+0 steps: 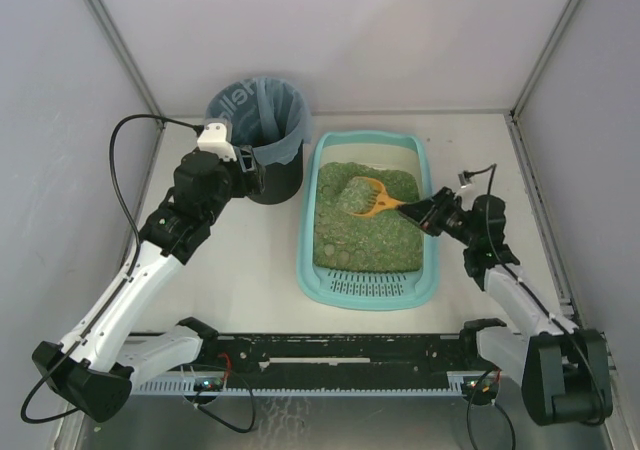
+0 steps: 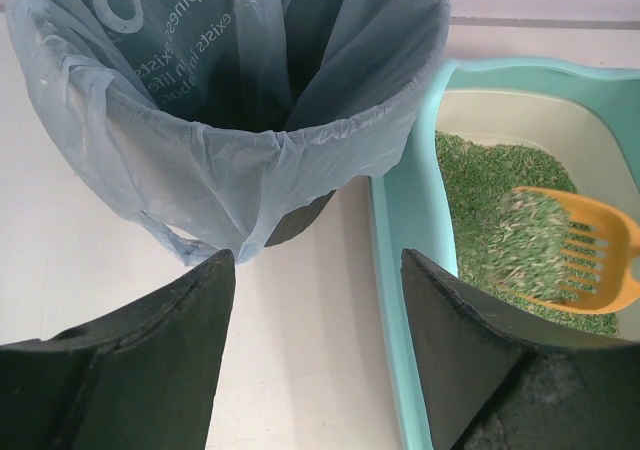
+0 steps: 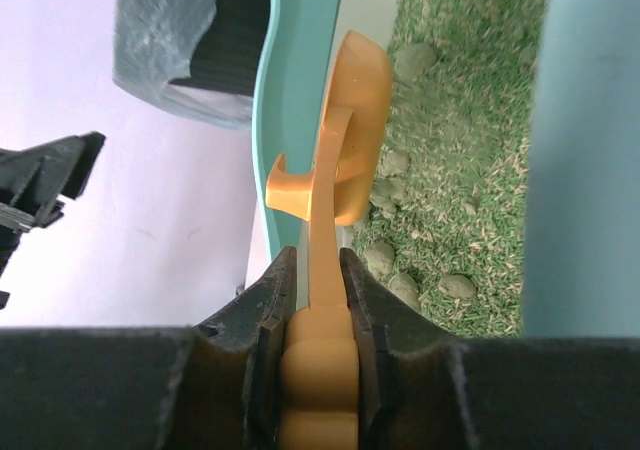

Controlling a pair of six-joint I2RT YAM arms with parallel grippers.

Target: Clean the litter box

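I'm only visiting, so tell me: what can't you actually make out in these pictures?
- Bottom of the bin: top and left wrist views, hidden by the folds and shadow of the bag.
- Load on the scoop: left wrist view, blurred; clump or loose litter, unclear.
- Scoop bowl: right wrist view, seen edge-on, contents hidden.
- Grille of the litter box: left wrist view, behind a finger and the frame edge.

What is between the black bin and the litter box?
Just a thin strip of bare white table separates the bin from the litter box, clearest in the left wrist view.
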